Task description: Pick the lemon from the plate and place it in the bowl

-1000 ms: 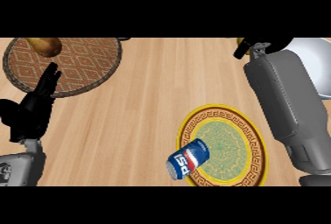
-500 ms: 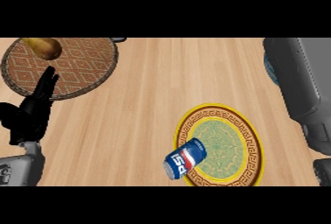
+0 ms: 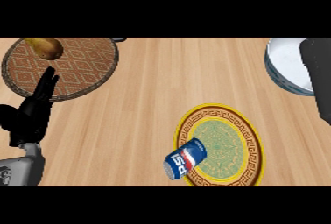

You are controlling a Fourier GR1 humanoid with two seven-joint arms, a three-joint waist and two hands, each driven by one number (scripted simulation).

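Note:
A yellow-rimmed green plate (image 3: 223,131) lies on the wooden counter right of the middle. I see no lemon on it. A pale grey bowl (image 3: 284,65) sits at the far right, partly cut by the view's edge. My right forearm (image 3: 318,74) runs along the right edge, covering part of the bowl; its hand is out of view. At the left edge my left hand (image 3: 32,113) rests open, fingers pointing up.
A blue soda can (image 3: 185,158) lies on its side across the plate's left rim. A round brown patterned mat (image 3: 71,70) fills the far left corner, with a yellowish-brown potato-like thing (image 3: 44,47) on its far edge.
My right forearm has swung to the right, off the plate's side and toward the view's edge. Its hand has left the view, and the bowl now shows. The left hand barely moved.

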